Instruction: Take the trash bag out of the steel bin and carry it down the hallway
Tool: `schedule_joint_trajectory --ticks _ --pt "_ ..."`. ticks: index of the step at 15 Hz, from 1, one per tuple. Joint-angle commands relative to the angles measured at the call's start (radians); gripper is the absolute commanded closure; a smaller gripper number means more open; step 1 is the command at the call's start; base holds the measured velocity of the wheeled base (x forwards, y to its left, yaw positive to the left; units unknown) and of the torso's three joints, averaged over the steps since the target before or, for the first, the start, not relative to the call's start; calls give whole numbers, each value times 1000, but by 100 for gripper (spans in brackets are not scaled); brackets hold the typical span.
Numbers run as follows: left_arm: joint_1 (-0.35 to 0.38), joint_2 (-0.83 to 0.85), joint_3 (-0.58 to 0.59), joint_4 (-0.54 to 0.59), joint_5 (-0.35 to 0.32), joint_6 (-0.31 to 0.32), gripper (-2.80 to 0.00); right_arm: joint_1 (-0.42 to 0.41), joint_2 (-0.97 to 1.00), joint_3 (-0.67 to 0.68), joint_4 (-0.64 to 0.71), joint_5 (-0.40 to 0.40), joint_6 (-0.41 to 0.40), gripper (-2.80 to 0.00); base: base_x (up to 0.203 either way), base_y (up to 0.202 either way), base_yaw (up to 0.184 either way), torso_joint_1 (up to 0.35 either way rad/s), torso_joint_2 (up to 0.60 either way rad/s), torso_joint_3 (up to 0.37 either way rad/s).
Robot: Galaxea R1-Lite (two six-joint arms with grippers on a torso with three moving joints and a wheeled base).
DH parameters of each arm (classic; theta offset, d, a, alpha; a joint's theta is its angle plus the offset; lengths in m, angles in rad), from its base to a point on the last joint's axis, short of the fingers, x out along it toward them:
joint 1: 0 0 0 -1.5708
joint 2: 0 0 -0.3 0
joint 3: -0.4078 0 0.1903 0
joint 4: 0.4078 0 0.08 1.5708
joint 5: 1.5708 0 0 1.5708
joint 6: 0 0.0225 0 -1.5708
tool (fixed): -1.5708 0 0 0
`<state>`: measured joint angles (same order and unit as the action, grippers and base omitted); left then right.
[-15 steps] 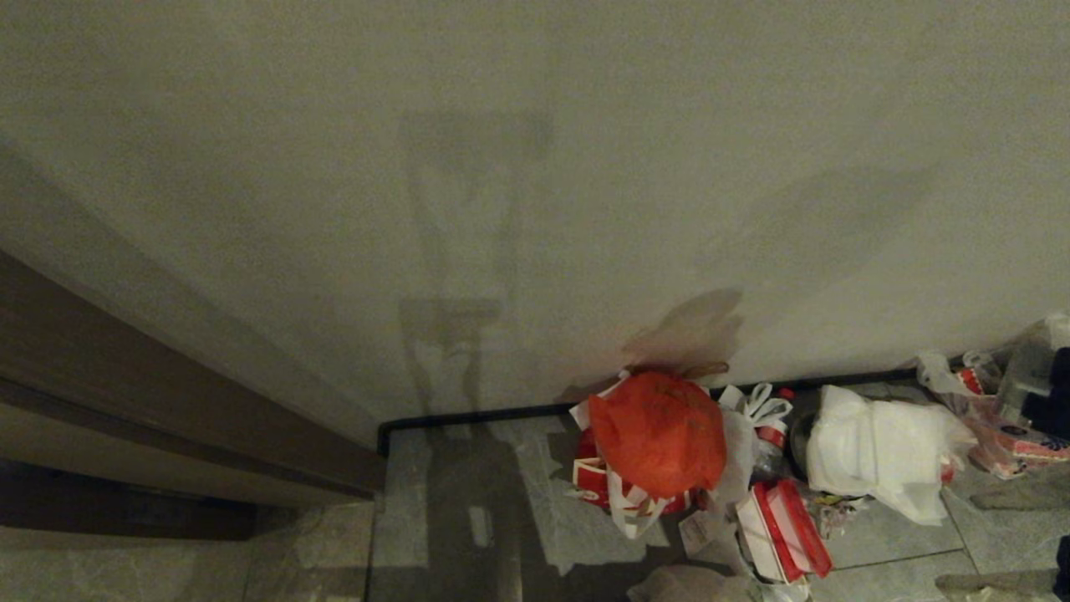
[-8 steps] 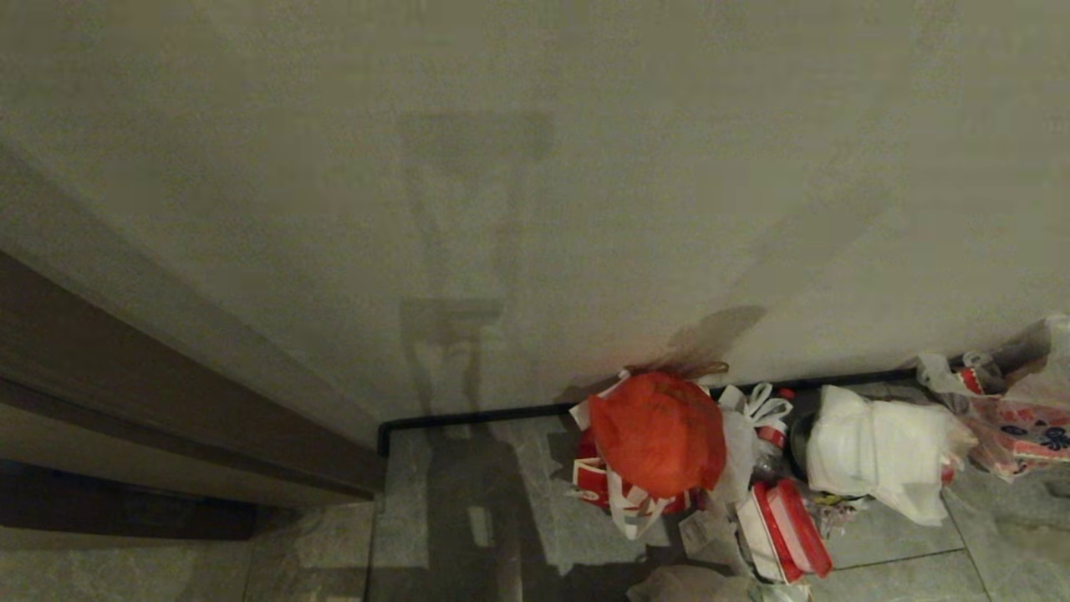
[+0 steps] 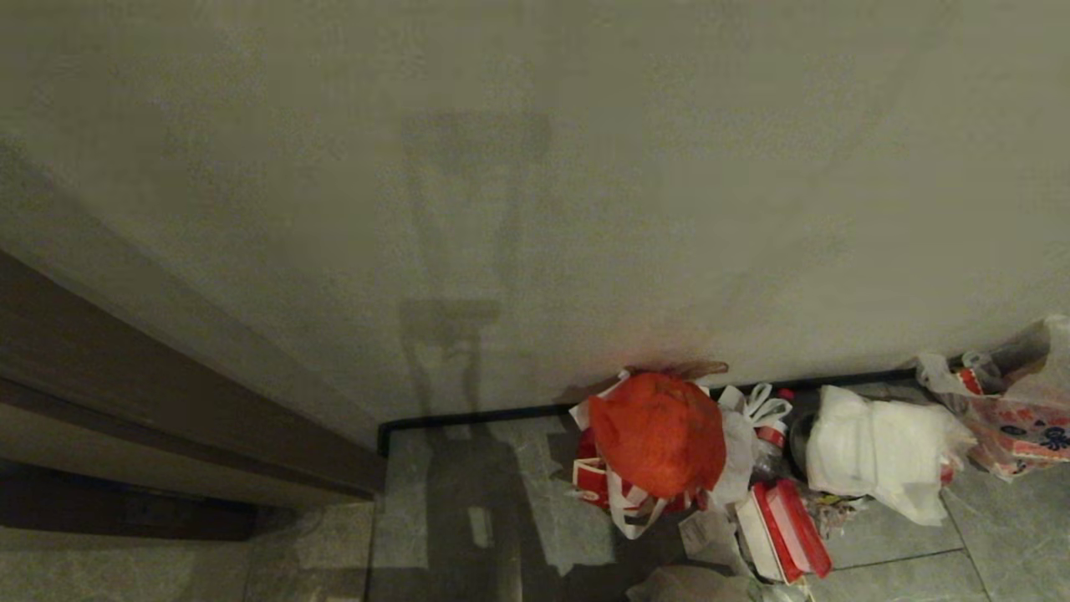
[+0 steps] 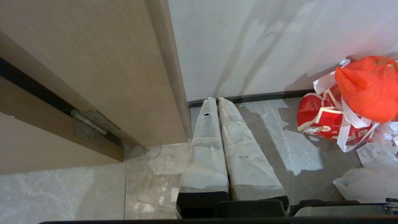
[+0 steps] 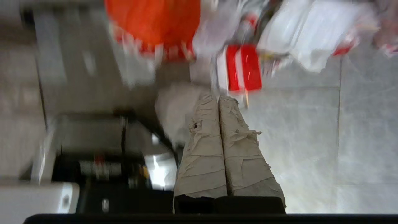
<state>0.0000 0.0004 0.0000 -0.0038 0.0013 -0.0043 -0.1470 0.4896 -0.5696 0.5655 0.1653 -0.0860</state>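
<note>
1. Trash bag; not identified with certainty; no green printing shows on any bag; the steel bin is in no view; candidates are the crumpled white bag (image 3: 878,451) in the pile against the wall and a pale bag (image 3: 694,585) at the head view's lower edge, nearest the robot.
2. Right pincer (image 5: 217,97); tape-wrapped fingers pressed together, pinching nothing; hangs above the floor tiles (image 3: 468,518) with the pile ahead of its tips; judged to have no load to carry.
3. Left pincer (image 4: 216,99); fingers pressed together, empty; points toward the black skirting (image 4: 264,95) beside the door frame (image 4: 168,71); judged parked.
4. Orange-red bag (image 3: 659,433); bulging, contents hidden; rests on a red-and-white paper bag (image 3: 593,485), leaning at the wall, probably so it stays propped.
5. Red box (image 3: 790,528); lies on the floor just in front of the white bag; whether anything is inside cannot be told.
6. Printed bag (image 3: 1016,431); red-blue print, slumped at the pile's right end; contents unclear.
</note>
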Motion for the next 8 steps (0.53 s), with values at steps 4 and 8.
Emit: schedule_joint_trajectory --ticks 4,8 --pt "0 1 0 -1 0 0 0 26 -205 279 -405 -79 63 0 0 0 0 0 0 0" --pt "0 1 0 -1 0 0 0 134 -248 372 -437 -131 90 0 0 0 0 0 0 0"
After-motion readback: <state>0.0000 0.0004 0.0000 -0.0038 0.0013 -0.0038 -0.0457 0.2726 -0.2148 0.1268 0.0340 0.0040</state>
